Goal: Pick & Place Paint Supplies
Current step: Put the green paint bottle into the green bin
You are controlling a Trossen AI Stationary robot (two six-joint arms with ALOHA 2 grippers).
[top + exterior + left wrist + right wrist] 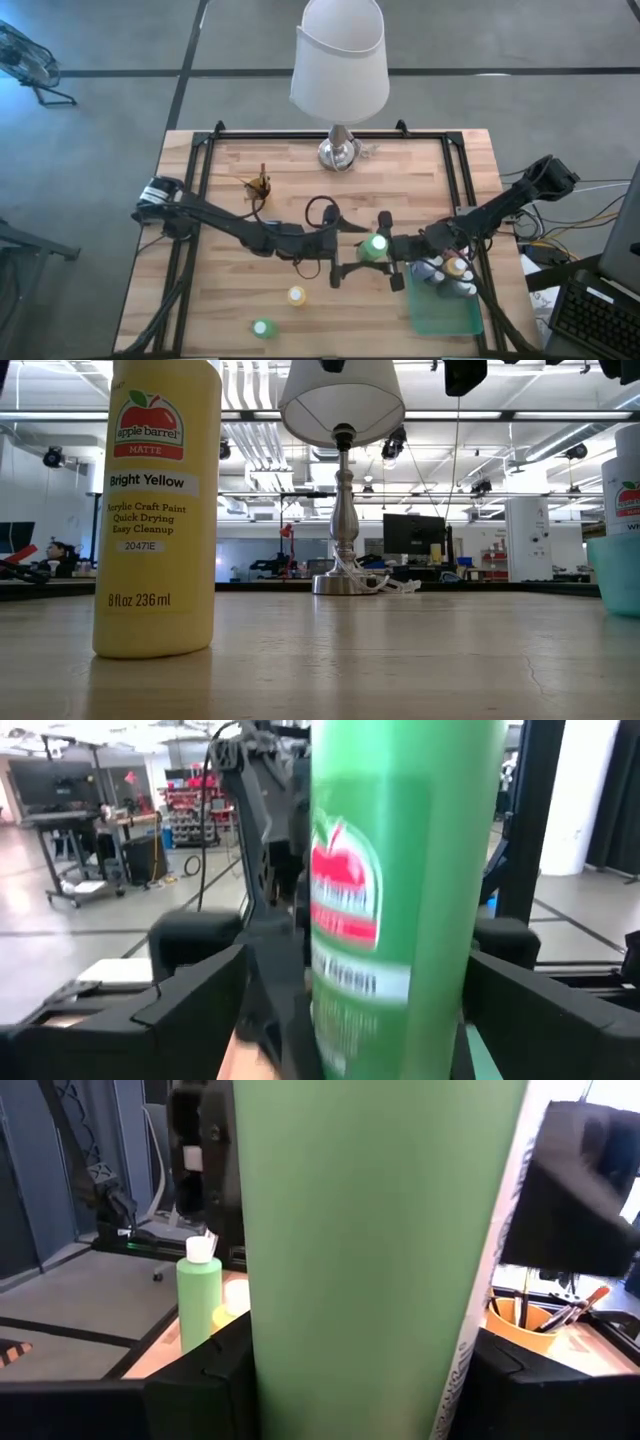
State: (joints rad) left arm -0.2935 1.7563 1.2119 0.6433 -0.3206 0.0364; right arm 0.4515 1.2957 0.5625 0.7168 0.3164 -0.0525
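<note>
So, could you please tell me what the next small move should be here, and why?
Probably close the left gripper on the green bottle. Its fingers stand open around it, while the right gripper appears to clamp it, with the tray close by.

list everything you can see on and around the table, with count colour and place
green paint bottle: one, green with white cap, mid-table between the two claws
yellow paint bottle: one, yellow, standing on the near part of the table
second green bottle: one, green, near edge, left of centre
bottles in tray: several, colours hard to tell, right side
tray: one, green, near right corner
lamp: one, white shade, silver base, far centre
brush cup: one, orange, holding dark brushes, far left
table: one, pale wood
left claw: open around the green paint bottle
right claw: closed on the same bottle
</note>
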